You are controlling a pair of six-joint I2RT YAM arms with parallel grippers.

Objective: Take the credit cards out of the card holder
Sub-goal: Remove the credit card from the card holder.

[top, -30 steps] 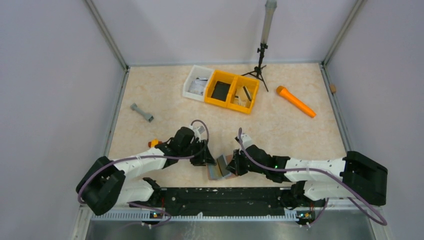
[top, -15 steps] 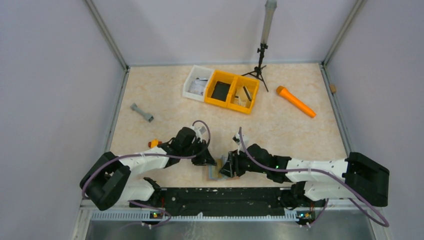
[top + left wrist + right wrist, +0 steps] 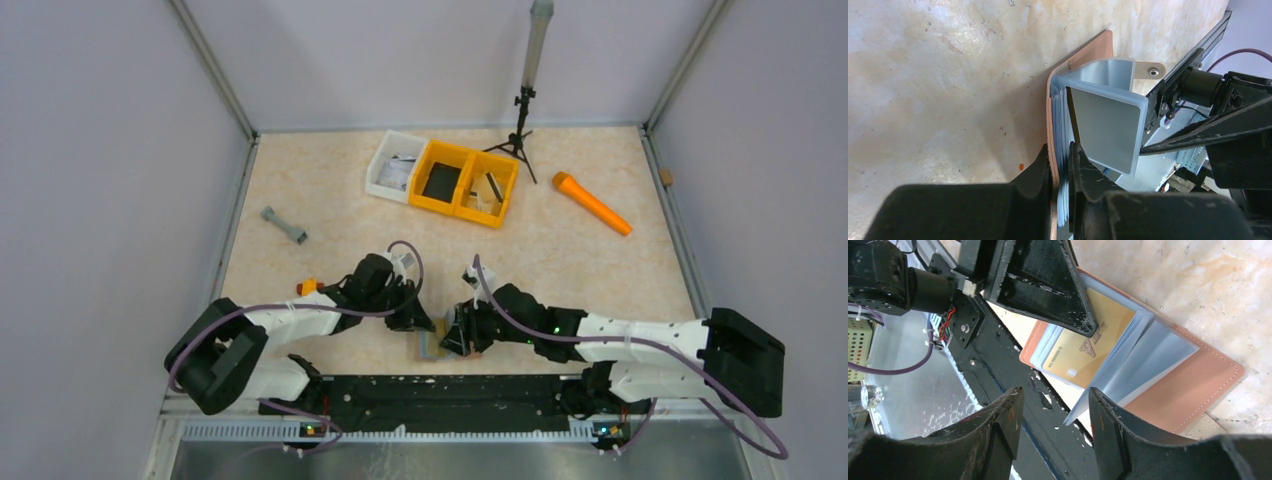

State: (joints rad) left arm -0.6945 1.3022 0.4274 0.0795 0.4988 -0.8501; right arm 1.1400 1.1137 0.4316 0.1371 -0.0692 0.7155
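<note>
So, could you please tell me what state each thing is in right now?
Card holder: open, clear sleeves fanned up.
Gold card: tucked in its sleeve, not yet out.
Left claw: shut on the card holder's edge.
Right claw: open, holding nothing.
Yellow bin: upright, things inside.
White bin: upright, things inside.
Tripod: standing.
</note>
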